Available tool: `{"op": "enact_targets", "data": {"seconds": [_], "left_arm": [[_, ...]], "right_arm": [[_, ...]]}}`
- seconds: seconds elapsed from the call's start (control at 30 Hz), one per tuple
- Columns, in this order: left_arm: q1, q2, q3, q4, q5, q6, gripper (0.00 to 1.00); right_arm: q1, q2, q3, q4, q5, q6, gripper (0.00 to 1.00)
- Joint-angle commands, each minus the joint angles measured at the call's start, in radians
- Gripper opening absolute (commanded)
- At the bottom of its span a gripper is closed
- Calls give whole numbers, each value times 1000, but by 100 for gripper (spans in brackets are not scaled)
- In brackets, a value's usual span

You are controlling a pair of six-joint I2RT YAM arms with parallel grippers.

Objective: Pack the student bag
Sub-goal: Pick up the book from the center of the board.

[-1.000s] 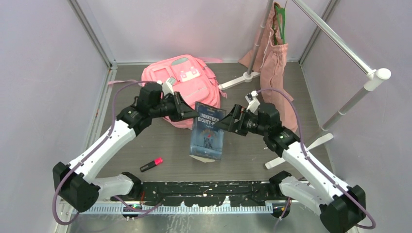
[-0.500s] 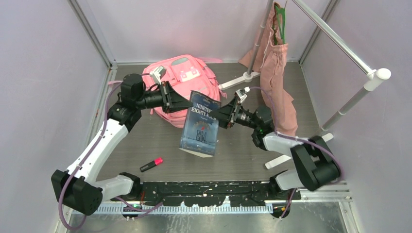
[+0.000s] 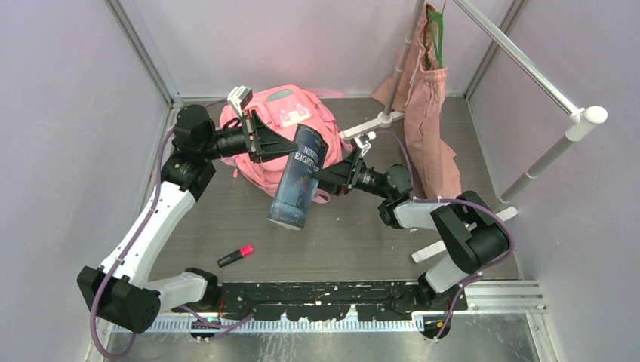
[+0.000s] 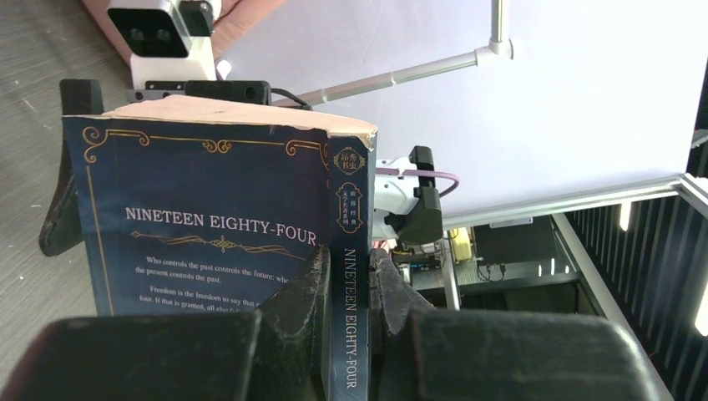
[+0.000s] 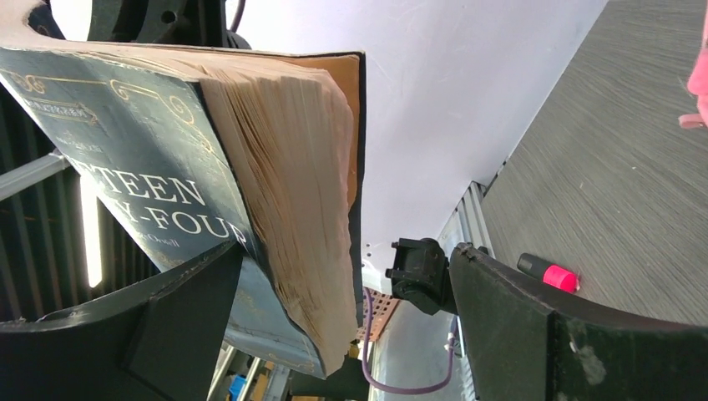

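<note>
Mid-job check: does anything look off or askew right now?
The book hangs tilted near the student bag, pinched by its spine in the left end effector. The right end effector is open around its page edge. Its cover looks frayed at the top.

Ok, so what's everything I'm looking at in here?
book: 1, dark blue, held in the air in front of the backpack
backpack: 1, bright pink, back of the table
marker: 1, black with pink cap, lying front left
cloth sack: 1, dusty pink, hanging back right
hanger: 1, green, holding the sack
rack: 1, white metal, right side
table: 1, grey wood grain, underneath everything
left gripper: 1, black, pinching the book's spine
right gripper: 1, black, open around the book's page edge
</note>
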Motion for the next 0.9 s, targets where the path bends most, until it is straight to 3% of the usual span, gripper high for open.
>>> {"op": "enact_targets", "data": {"seconds": [0.0,0.53,0.87], "left_arm": [[0,-23,72,185,44,-100,0],[2,-10,74,267,39,-165,0],[56,-6,62,262,39,-159,0]], "right_arm": [[52,-8,59,54,6,-31,100],[143,-105,232,54,19,-58,100],[145,-191,194,52,36,-44,96]]}}
